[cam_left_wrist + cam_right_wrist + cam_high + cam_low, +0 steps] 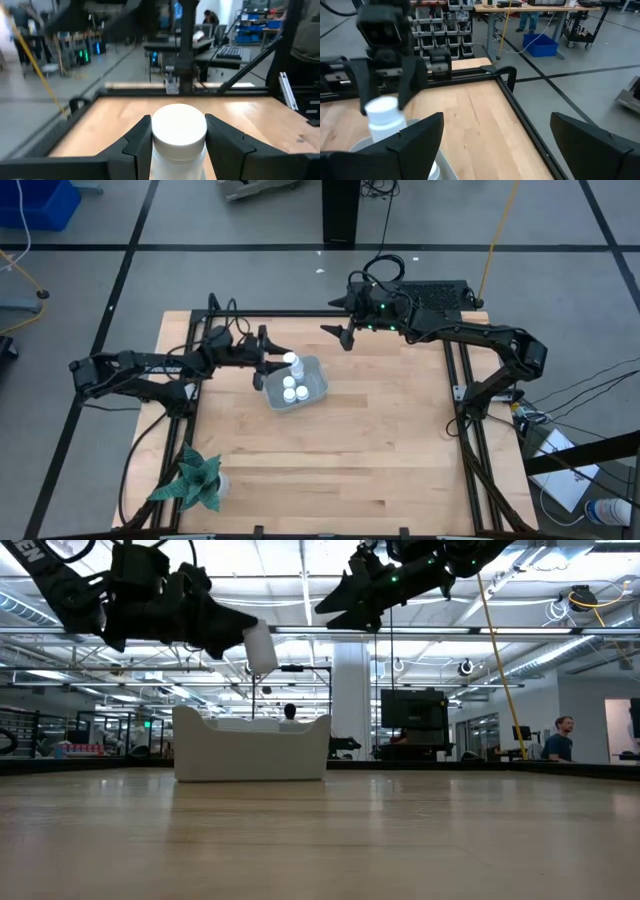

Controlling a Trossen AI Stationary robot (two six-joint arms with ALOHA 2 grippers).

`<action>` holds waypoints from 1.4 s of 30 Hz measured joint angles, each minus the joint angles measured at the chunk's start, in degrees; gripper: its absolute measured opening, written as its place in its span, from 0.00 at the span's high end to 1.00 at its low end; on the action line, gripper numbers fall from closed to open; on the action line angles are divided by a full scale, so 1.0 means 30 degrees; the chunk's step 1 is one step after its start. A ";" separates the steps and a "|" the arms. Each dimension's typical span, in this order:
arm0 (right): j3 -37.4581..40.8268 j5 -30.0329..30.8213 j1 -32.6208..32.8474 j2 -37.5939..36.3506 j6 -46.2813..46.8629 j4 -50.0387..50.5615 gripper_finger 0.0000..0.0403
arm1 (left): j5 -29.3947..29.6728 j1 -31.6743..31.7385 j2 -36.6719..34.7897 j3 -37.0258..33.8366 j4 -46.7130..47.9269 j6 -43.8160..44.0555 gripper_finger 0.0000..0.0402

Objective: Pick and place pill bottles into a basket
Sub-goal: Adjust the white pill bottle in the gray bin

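Observation:
My left gripper (283,360) is shut on a small white pill bottle (292,361) and holds it in the air above the pale basket (312,370). In the low view the bottle (260,647) hangs well above the basket (250,747). Three more white bottles (293,387) stand inside the basket. My right gripper (335,332) is open and empty, raised over the table's far side, to the right of the basket. Its own view shows its spread fingers (412,142) with nothing between them. My left gripper pinches the bottle between its two fingers (137,142), one on each side of the bottle's upper part (155,132) at the cap. The fingers come from the table's left, slanting down. The bottle is lifted clear above the basket, cap up and slightly tilted.
A green star-shaped plant (190,480) stands near the table's near left corner. Black frame rails (460,380) run along the table's sides. Bare wood (340,450) lies between the basket and the near edge.

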State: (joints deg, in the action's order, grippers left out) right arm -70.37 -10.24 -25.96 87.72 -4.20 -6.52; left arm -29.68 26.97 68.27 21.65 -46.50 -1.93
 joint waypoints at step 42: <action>0.0000 -0.0095 0.0058 0.0000 0.0543 -0.0757 0.11 | -0.0095 -0.1626 0.9537 0.2812 -0.1571 0.0083 0.62</action>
State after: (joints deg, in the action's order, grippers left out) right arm -70.37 -10.52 -25.78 87.72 -2.57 -8.79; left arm -29.96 22.09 96.88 30.09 -51.21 -1.68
